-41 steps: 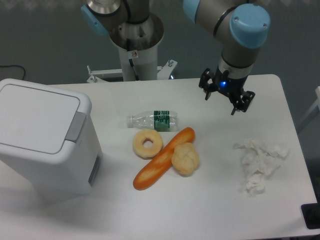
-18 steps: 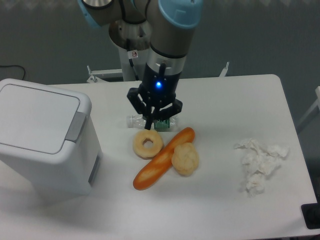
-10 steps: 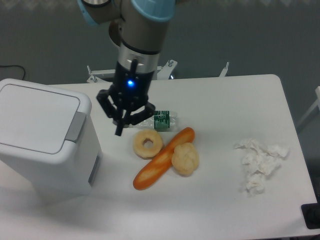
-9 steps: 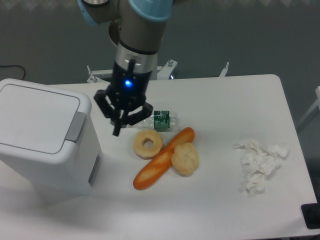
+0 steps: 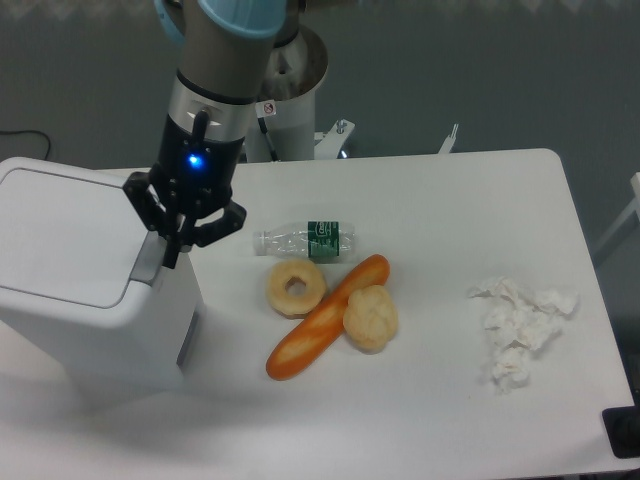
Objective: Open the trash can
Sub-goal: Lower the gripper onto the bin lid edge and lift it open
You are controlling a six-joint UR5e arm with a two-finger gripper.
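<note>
My gripper (image 5: 176, 240) hangs with jaws closed and empty over the grey push tab (image 5: 150, 258) of the white trash can (image 5: 80, 280) at the table's left edge. Its lid is still flat and shut, so pressing remains. Half a second ago I hovered nearer the water bottle (image 5: 303, 240).

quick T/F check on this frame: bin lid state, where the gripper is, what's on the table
1. The trash can lid is shut. True.
2. The gripper is over the grey tab at the lid's edge. True.
3. The gripper holds the bottle. False: the bottle lies on the table, apart from the gripper.
4. The donut is inside the bin. False: it lies on the table beside the long bread.
5. Crumpled tissue lies at the right. True.
</note>
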